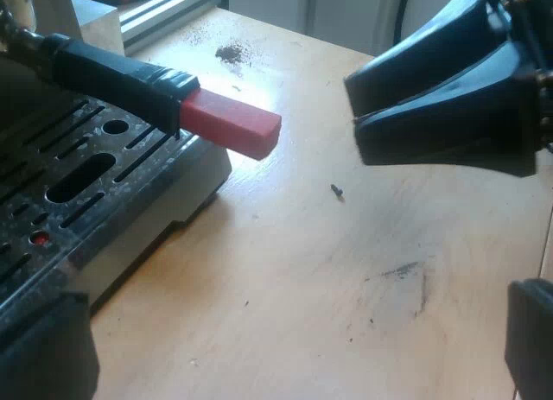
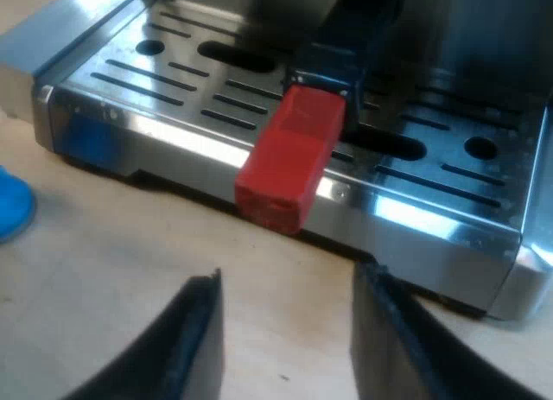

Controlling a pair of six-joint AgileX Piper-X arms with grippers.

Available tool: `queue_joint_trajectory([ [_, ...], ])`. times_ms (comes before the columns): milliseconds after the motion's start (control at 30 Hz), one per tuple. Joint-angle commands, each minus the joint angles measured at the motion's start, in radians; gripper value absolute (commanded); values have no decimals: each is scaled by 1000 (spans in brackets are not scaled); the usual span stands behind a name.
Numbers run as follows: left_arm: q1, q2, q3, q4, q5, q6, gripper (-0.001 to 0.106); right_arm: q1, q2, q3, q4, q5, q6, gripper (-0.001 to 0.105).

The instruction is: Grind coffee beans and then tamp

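R pincer (image 2: 289, 283): fingers apart, nothing btwn them, low over the desk (image 2: 130, 253), just short of the espresso mach. (image 2: 492, 37) front. Straight ahead of it the holder (image 2: 328, 67) sticks out handle-first over the slotted drip tray (image 2: 173, 80). Its red end (image 2: 289, 162) overhangs the tray's front lip & points toward the gap btwn the fingers. No contact: red end & fingertips are near but apart. Holder's metal part is hidden up under the mach., so can't tell how it's seated. Off to one side of R pincer a blue rounded thing (image 2: 13, 206) sits on the desk by the tray's corner; too little shows to say what it is.

L pincer (image 1: 289, 331): fingers wide apart, empty, one by the tray's edge, the other over bare desk. Ahead of it the dark handle (image 1: 121, 76) w/ red end juts past the tray corner, above the desk. From here R pincer faces the red end, close, w/ a strip of desk btwn. Beyond the red end is a small patch of coffee grounds (image 1: 232, 53) on the desk. A dark speck (image 1: 336, 190) lies nearer L pincer.
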Motion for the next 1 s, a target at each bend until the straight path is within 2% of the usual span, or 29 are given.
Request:
queue_joint_trajectory([
  [33, -5, 2, 1, -20, 9, -2, 98, 0, 31, -2, -55, 16, 2, 29],
  [133, -5, 2, 1, -20, 9, -2, 98, 0, 98, -2, -136, 18, 2, 27],
  [333, -5, 2, 1, -20, 9, -2, 98, 0, 176, -2, -246, 102, 17, 26],
  [567, -5, 2, 1, -20, 18, -5, 98, 0, 241, -2, -323, 123, 17, 9],
  [867, -5, 2, 1, -20, 17, -5, 98, 0, 250, -2, -329, 196, 17, 9],
  [1000, -5, 2, 1, -20, 44, -5, 98, -30, 250, -2, -329, 195, 17, 9],
])
